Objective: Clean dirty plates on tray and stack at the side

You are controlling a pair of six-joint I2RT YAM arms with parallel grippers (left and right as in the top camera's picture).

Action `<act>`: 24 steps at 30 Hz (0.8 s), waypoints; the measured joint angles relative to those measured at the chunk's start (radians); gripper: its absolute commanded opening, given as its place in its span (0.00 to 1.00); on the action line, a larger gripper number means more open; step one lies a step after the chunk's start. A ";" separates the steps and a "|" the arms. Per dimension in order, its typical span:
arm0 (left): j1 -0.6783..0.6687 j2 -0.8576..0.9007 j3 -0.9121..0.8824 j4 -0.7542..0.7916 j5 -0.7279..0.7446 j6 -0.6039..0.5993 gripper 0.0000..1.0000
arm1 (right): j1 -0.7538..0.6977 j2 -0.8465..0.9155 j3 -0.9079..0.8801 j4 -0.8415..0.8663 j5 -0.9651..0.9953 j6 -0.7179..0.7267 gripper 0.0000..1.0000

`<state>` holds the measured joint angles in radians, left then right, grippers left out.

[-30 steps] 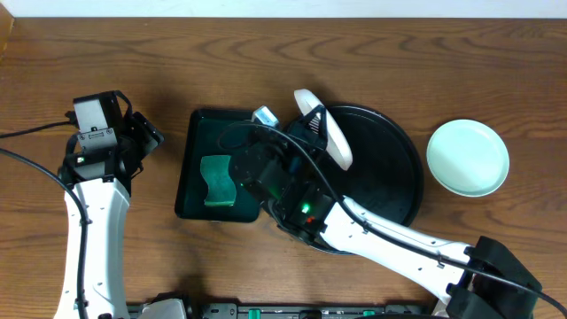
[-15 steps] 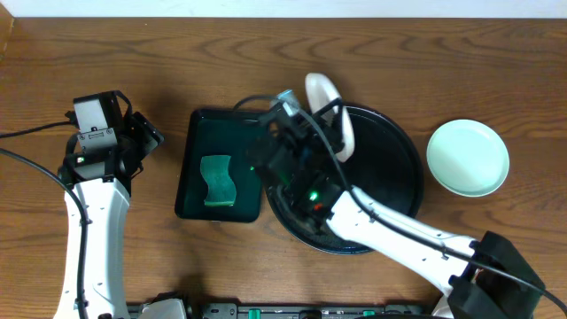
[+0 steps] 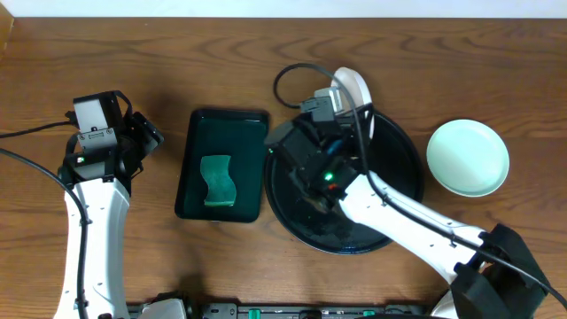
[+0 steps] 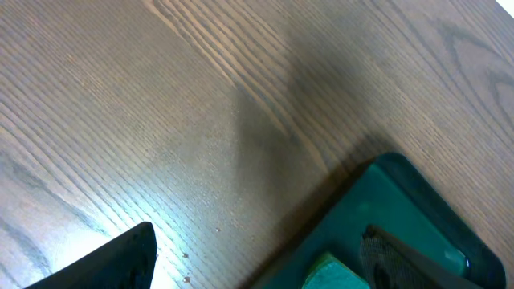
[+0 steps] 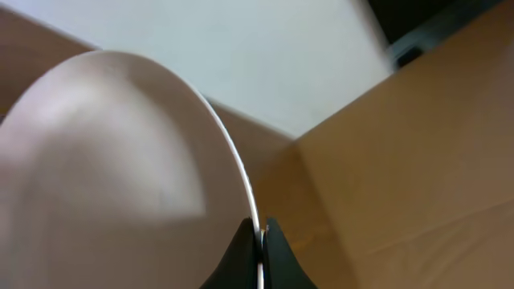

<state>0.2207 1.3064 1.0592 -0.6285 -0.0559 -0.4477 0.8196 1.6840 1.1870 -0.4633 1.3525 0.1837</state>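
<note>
Two trays [image 3: 403, 173], two plates: mint plate [image 3: 468, 158] on the table [image 3: 266, 53], white plate [image 5: 120, 177] pinched at its rim by the right gripper [image 5: 259, 241], left gripper [image 4: 257, 265] wide and empty.

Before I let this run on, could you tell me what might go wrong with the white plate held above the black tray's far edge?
1. The right gripper pinches the round white plate only by its thin rim, nearly on edge; it could slip and fall onto the glossy round black tray or the wooden table.
2. If it is stacked on the pale mint-green plate while tilted, its edge might strike and chip that plate.
</note>
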 measured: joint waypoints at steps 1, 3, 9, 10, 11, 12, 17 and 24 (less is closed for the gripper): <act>0.000 0.000 0.000 0.000 0.000 0.000 0.81 | -0.018 0.000 0.001 -0.037 -0.035 0.050 0.01; 0.000 0.000 0.000 0.000 0.000 0.000 0.81 | -0.062 0.000 0.002 -0.112 -0.115 0.159 0.01; 0.000 0.000 0.000 0.000 0.000 0.000 0.81 | -0.202 0.000 0.002 -0.251 -0.383 0.423 0.01; 0.000 0.000 0.000 0.000 0.000 0.000 0.81 | -0.219 0.000 0.002 -0.258 -0.417 0.442 0.01; 0.000 0.000 0.000 0.000 0.000 0.000 0.81 | -0.234 0.000 0.002 -0.267 -0.449 0.462 0.01; 0.000 0.000 0.000 0.000 0.000 0.000 0.81 | -0.249 0.000 0.002 -0.278 -0.484 0.484 0.01; 0.000 0.000 0.000 0.000 0.000 0.000 0.81 | -0.304 -0.051 0.002 -0.301 -0.581 0.546 0.01; 0.000 0.000 0.000 0.000 0.000 0.000 0.81 | -0.447 -0.285 0.003 -0.373 -0.615 0.574 0.01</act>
<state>0.2207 1.3064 1.0592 -0.6285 -0.0555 -0.4480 0.3721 1.3994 1.1896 -0.8364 0.7372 0.7578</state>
